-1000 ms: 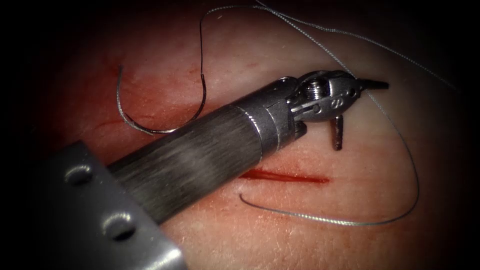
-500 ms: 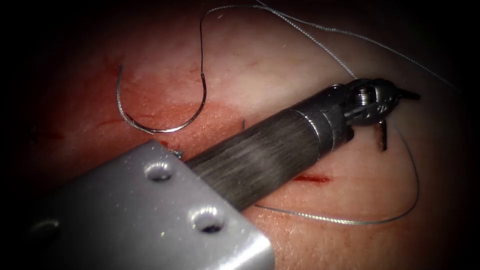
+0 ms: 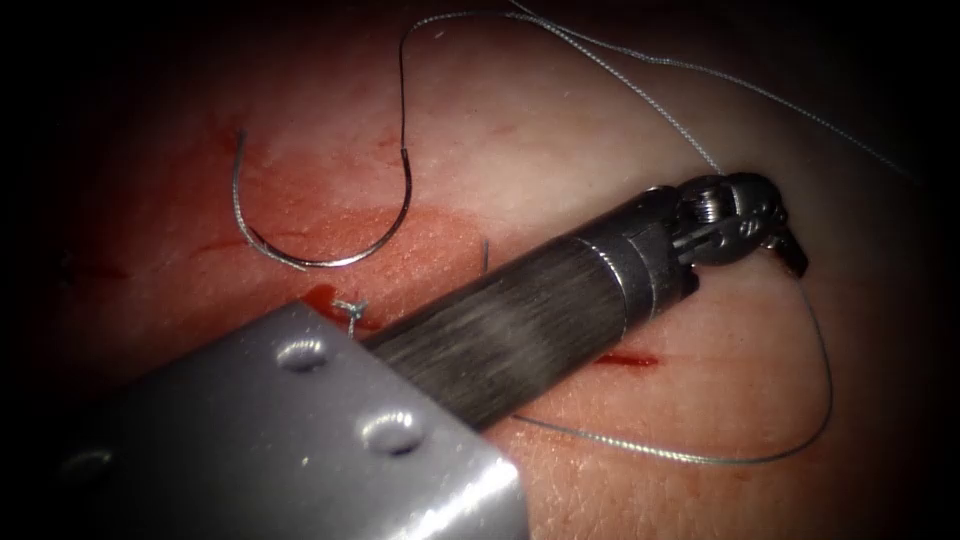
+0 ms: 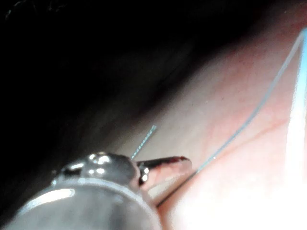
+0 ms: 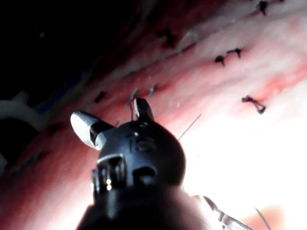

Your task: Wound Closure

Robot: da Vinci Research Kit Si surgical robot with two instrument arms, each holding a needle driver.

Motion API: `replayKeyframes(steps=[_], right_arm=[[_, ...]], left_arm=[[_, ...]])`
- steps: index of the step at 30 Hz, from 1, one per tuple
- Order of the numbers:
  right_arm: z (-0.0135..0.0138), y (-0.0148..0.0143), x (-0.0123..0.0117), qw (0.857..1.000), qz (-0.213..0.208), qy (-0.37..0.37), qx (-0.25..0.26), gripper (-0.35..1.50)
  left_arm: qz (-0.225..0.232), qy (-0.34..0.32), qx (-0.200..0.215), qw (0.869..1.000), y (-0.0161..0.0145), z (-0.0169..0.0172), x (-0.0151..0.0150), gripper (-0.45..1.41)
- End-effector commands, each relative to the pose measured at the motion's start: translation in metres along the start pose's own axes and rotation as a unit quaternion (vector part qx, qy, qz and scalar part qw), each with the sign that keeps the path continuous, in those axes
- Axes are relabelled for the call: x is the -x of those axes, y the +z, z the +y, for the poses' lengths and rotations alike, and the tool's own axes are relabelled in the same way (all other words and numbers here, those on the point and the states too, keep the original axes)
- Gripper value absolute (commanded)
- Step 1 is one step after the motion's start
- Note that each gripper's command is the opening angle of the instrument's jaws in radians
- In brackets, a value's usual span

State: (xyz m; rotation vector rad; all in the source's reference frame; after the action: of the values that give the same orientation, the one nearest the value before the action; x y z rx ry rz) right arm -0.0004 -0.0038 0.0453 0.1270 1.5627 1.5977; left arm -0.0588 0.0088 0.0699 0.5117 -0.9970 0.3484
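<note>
Well left of the left tool (image 3: 770, 235), needle (image 3: 320, 235) lies free on tissue (image 3: 560, 130).

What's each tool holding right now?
Left tool: shut on the thread.
Right tool: open, holding nothing.
Needle: lying free on the tissue.

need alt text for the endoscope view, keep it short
The left arm's gripper is shut on the thread just above the right end of the cut, its shaft slanting across the tissue. The curved needle lies free on the tissue at upper left, not in it and held by nothing. The thread loops round below the cut.
</note>
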Motion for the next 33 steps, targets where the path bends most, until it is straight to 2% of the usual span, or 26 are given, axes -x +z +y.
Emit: replayKeyframes(steps=[1,4,5,7,8,9,11,13,17,21,24,25,26,27,28,33], right_arm=[[-0.0007,0.0009,-0.0008,1.000,0.003,-0.001,-0.004,1.01],[-0.0008,0.0008,-0.0007,1.000,0.003,-0.001,-0.004,1.01],[-0.0008,0.0009,-0.0007,1.000,0.002,-0.001,-0.005,1.01],[-0.0008,0.0009,-0.0005,1.000,0.002,-0.001,-0.006,1.03],[-0.0009,0.0010,-0.0004,1.000,0.002,-0.001,-0.006,1.03],[-0.0010,0.0010,-0.0003,1.000,0.000,-0.001,-0.008,1.05],[-0.0011,0.0011,-0.0002,1.000,-0.001,0.002,-0.010,1.05],[-0.0011,0.0011,-0.0001,1.000,-0.001,0.002,-0.011,1.05],[-0.0011,0.0010,-0.0001,1.000,-0.002,0.002,-0.012,1.06],[-0.0011,0.0010,-0.0002,1.000,-0.002,0.002,-0.012,1.06],[-0.0012,0.0009,-0.0002,1.000,-0.002,0.002,-0.012,1.06],[-0.0012,0.0009,-0.0002,1.000,-0.002,0.002,-0.012,1.06],[-0.0013,0.0009,-0.0002,1.000,-0.003,0.005,-0.012,1.06],[-0.0013,0.0009,-0.0002,1.000,-0.003,0.005,-0.012,1.06],[-0.0012,0.0009,-0.0002,1.000,-0.003,0.005,-0.012,1.06],[-0.0012,0.0009,-0.0002,1.000,-0.003,0.005,-0.012,1.05]], left_arm=[[0.002,-0.003,0.014,1.000,-0.0015,0.0008,0.0007,-0.45],[0.001,-0.003,0.030,1.000,-0.0046,0.0004,0.0006,-0.45],[0.027,0.021,0.026,0.999,-0.0056,0.0003,0.0003,-0.45],[0.032,0.066,0.015,0.997,-0.0053,0.0005,0.0004,0.54],[0.031,0.066,0.012,0.997,-0.0052,0.0006,0.0004,0.69],[0.031,0.071,0.013,0.997,-0.0049,0.0006,0.0007,0.76],[0.035,0.098,0.014,0.994,-0.0039,0.0007,0.0015,0.76],[0.038,0.124,0.011,0.992,-0.0030,0.0011,0.0020,0.89],[0.050,0.152,-0.009,0.987,-0.0010,0.0016,0.0029,0.88],[0.071,0.168,-0.027,0.983,0.0001,0.0020,0.0027,0.74],[0.098,0.167,-0.051,0.980,0.0016,0.0013,0.0015,0.63],[0.101,0.168,-0.057,0.979,0.0019,0.0011,0.0011,0.32],[0.101,0.156,-0.064,0.981,0.0022,0.0005,0.0006,-0.21],[0.101,0.148,-0.064,0.982,0.0022,0.0004,0.0005,-0.45],[0.098,0.124,-0.070,0.985,0.0020,0.0000,0.0003,-0.45],[0.093,0.091,-0.075,0.989,0.0011,0.0000,0.0007,-0.45]])
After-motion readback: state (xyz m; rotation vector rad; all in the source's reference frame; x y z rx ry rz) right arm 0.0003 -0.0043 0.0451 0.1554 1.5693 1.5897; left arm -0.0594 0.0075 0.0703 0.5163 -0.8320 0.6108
